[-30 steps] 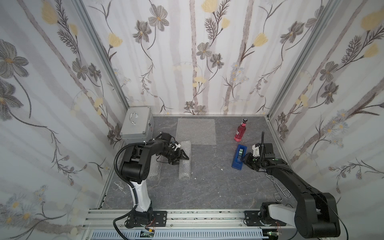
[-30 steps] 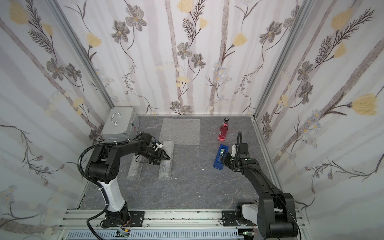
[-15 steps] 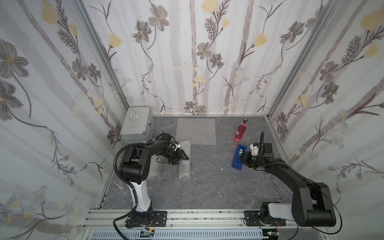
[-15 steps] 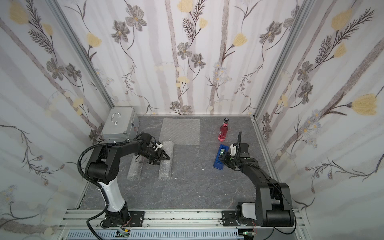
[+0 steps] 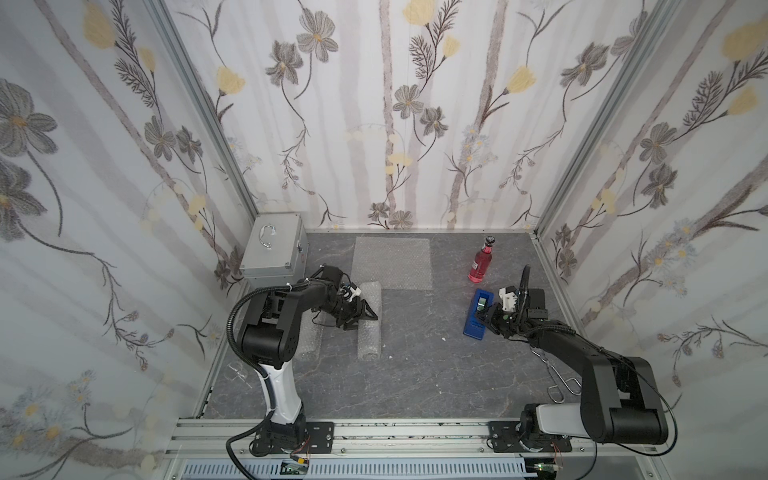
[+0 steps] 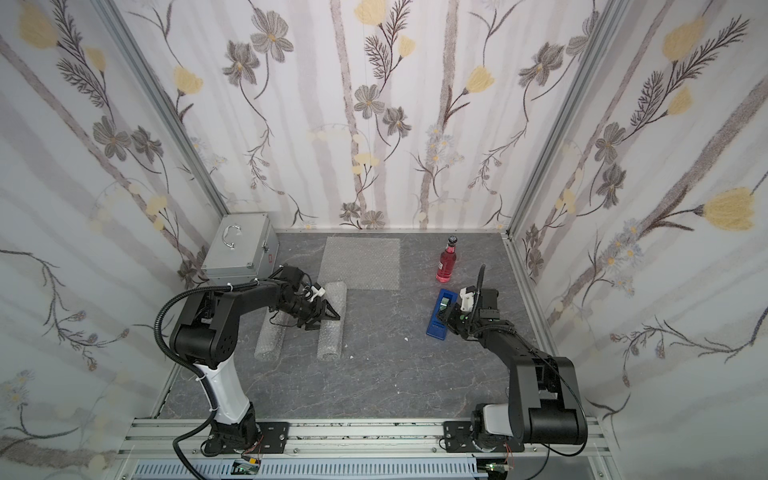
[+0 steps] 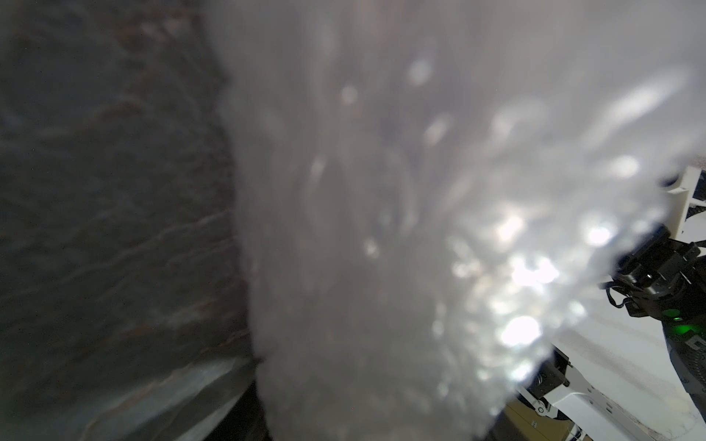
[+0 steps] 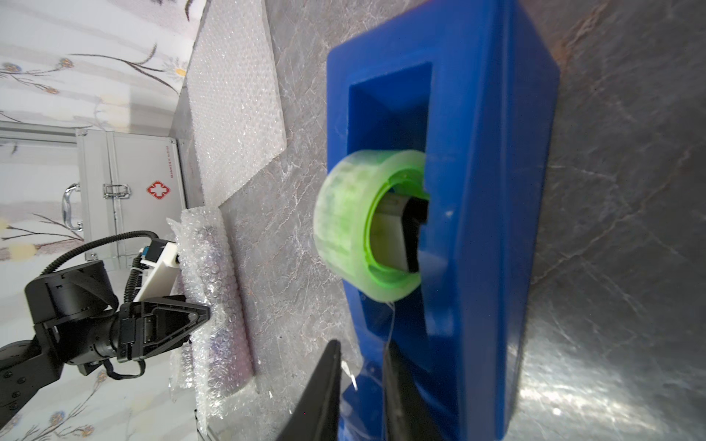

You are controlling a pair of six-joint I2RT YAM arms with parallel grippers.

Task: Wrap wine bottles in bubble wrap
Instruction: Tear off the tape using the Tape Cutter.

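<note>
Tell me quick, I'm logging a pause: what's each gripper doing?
Left gripper: at the bubble-wrapped bottle, grip cannot be told.
Right gripper: open, fingers apart at the tape dispenser.

Both arms reach low across the table: the left gripper (image 5: 360, 314) points toward three o'clock, jaws parted, while the right gripper (image 8: 361, 385) shows a narrow gap.

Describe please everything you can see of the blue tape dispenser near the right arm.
The blue tape dispenser is a long block of glossy blue plastic lying flat on the grey table, in front of the red-pink bottle and apart from it. A rectangular well in its top holds a roll of clear tape on a green core. A thin strand of tape runs from the roll towards the end where the right gripper is, its dark jaws either side of that strand.
</note>
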